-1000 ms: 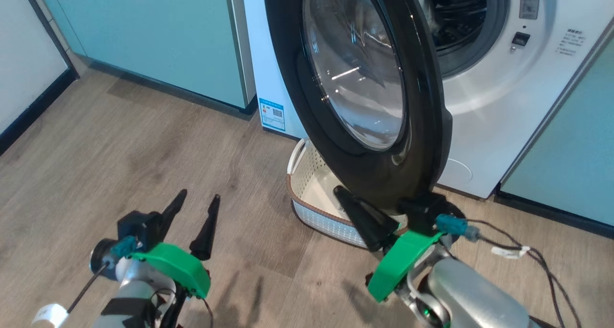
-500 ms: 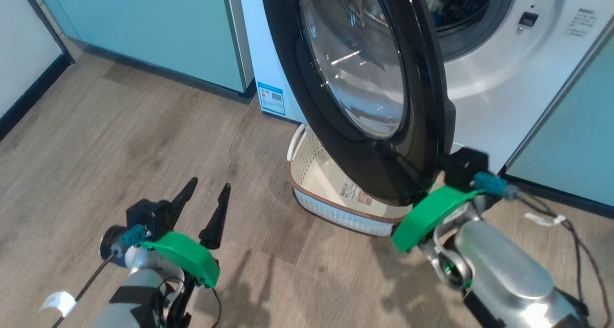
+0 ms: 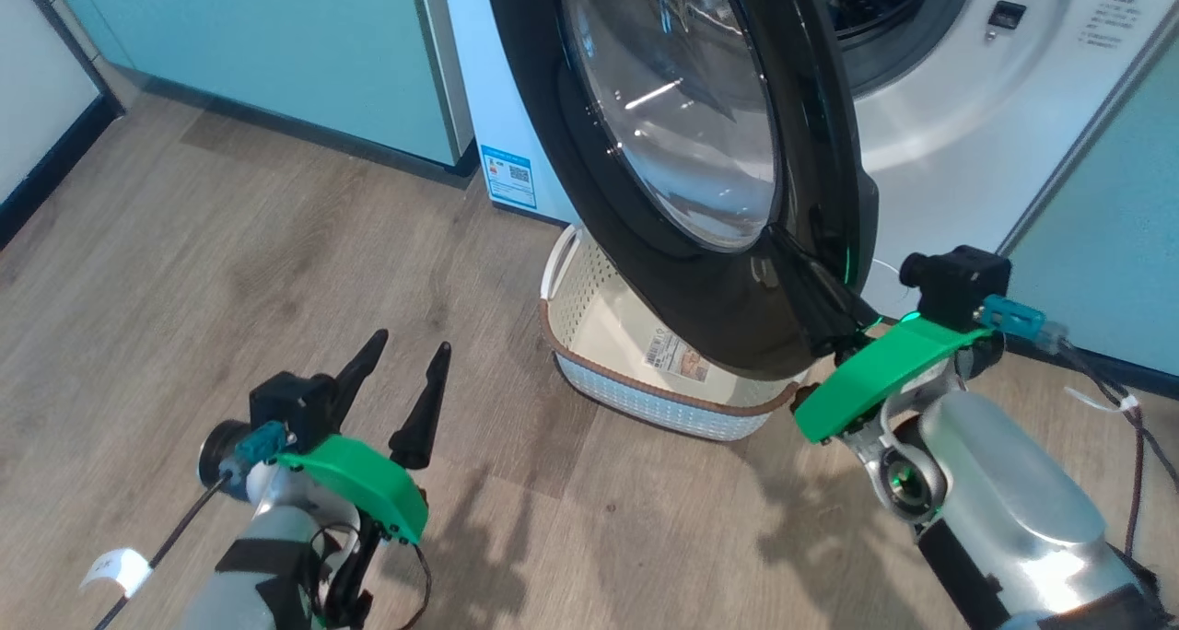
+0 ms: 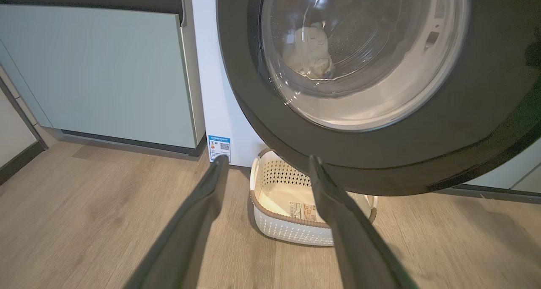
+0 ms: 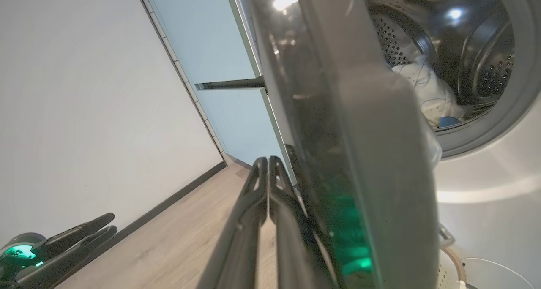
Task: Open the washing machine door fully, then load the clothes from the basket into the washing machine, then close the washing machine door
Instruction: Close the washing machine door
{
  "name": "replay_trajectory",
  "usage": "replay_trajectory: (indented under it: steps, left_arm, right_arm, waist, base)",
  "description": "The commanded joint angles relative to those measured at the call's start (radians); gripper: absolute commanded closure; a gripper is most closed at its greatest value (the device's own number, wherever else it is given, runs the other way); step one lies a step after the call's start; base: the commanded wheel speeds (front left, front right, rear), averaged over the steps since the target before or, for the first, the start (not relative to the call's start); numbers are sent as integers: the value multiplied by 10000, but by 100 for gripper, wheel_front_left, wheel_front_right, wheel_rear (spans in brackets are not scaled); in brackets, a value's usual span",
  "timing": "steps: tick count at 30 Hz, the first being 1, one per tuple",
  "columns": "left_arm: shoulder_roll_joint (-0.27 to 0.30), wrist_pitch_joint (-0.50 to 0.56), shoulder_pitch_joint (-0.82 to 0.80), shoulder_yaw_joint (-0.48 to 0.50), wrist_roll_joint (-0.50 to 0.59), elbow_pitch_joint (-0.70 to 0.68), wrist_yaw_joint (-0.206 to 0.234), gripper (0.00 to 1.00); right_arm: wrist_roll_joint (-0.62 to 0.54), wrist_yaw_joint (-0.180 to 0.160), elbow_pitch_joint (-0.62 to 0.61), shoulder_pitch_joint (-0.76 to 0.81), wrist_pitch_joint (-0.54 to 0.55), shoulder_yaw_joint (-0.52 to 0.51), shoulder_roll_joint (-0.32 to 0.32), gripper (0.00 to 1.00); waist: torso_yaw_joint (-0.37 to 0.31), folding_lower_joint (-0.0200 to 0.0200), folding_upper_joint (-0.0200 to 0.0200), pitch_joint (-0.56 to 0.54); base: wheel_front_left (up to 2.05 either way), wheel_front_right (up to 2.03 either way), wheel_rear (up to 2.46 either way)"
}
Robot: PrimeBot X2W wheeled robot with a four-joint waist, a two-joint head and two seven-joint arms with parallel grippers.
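Beside the glossy black washing machine door [image 3: 672,123], right pincer [image 5: 267,162] pressed together, perhaps touching; left pincer [image 3: 412,343] spread.

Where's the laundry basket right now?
Head view, centre: the basket sits on the floor beneath the open washing machine door, in front of the washing machine.
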Motion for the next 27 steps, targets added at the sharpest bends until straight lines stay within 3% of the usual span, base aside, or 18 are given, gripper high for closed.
replay_trajectory:
  steps: [1,17,27]
  left_arm:
    - [196,-92,-412,396,32,-246,-8,0]
    - [153,-92,-547,391,39,-353,-8,0]
    - [105,-92,-917,372,55,-440,-8,0]
  right_arm:
    - [118,4,-205,-239,-67,-144,154,100]
    - [158,4,894,-1007,-67,-1236,154,100]
    - [-307,4,1681,-2285,-67,-2684,154,100]
  waist:
    - [-48,0,0,-1]
    - [-310,0,0,468]
    - [-386,0,0,1263]
  base:
    - [0,0,0]
    - [0,0,0]
    - [0,0,0]
